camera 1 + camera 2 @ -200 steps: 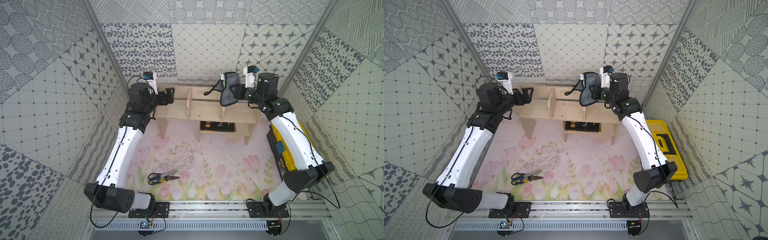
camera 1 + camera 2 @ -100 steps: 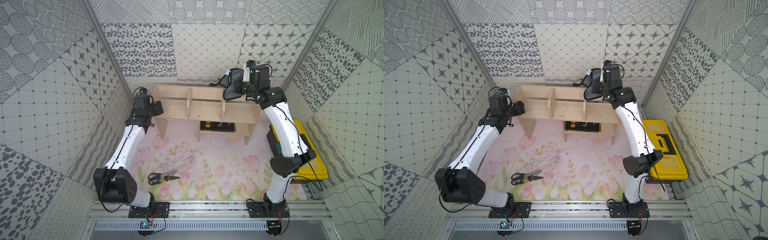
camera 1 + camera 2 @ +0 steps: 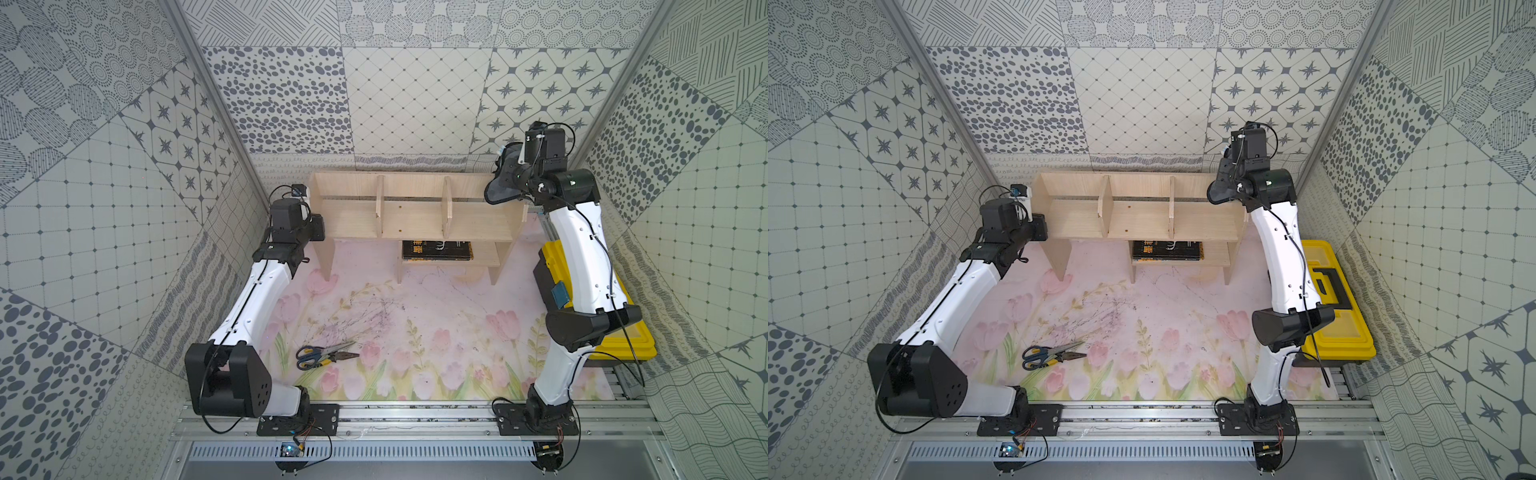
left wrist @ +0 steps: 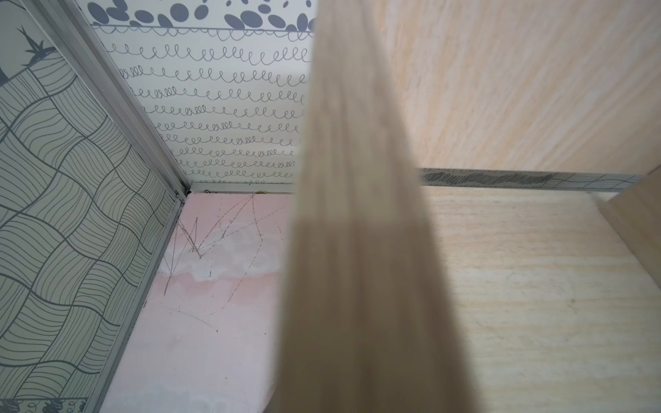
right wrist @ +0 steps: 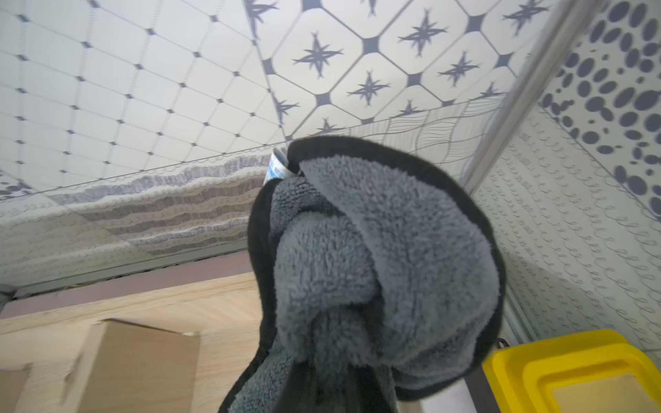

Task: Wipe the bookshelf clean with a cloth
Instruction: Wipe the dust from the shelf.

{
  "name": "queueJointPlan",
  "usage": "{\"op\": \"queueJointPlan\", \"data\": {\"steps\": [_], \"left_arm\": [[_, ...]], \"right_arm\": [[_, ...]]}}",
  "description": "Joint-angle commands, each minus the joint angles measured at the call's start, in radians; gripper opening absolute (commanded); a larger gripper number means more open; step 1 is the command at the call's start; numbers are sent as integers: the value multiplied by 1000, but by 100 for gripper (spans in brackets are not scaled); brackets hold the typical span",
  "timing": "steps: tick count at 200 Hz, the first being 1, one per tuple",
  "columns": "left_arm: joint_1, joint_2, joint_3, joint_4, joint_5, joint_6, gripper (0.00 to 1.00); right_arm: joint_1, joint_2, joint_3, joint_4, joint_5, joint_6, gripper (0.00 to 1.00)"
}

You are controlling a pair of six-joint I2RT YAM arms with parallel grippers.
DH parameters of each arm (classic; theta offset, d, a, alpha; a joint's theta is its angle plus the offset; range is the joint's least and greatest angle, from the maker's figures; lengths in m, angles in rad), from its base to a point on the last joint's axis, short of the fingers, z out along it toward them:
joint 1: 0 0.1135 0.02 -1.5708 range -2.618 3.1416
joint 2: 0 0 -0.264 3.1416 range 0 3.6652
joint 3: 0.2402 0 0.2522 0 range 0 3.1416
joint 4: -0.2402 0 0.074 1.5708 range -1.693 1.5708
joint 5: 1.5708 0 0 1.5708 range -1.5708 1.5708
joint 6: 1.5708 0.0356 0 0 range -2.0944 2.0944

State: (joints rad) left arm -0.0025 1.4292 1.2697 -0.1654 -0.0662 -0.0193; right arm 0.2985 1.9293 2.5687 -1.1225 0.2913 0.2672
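At bookshelf (image 3: 415,216) R end, R jaws pinch bunched cloth (image 3: 498,191); L jaws' state unclear.

- Left arm (image 3: 266,291) reaches forward off its base with the elbow down low. The wrist is about level, and the left pincer (image 3: 318,226) points in toward the middle.
- Honestly can't make out how the left jaws stand.
- Right arm (image 3: 577,249) folds at the elbow and climbs steeply, wrist up high.
- Right pincer (image 3: 509,183) is clamped tight on the bunched cloth (image 5: 375,268).
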Motion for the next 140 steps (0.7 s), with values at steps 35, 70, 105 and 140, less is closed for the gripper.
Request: {"op": "queueJointPlan", "data": {"steps": [35, 70, 105, 140], "left_arm": [[-33, -23, -46, 119, -90, -170, 0], [-35, -13, -43, 118, -68, -169, 0], [-31, -4, -41, 116, -66, -159, 0], [-21, 3, -41, 115, -54, -160, 0]], "right_arm": [[151, 225, 361, -104, -149, 13, 0], [139, 220, 326, -97, -124, 13, 0], [65, 120, 207, -97, -7, 7, 0], [-35, -33, -13, -73, 85, -20, 0]]}}
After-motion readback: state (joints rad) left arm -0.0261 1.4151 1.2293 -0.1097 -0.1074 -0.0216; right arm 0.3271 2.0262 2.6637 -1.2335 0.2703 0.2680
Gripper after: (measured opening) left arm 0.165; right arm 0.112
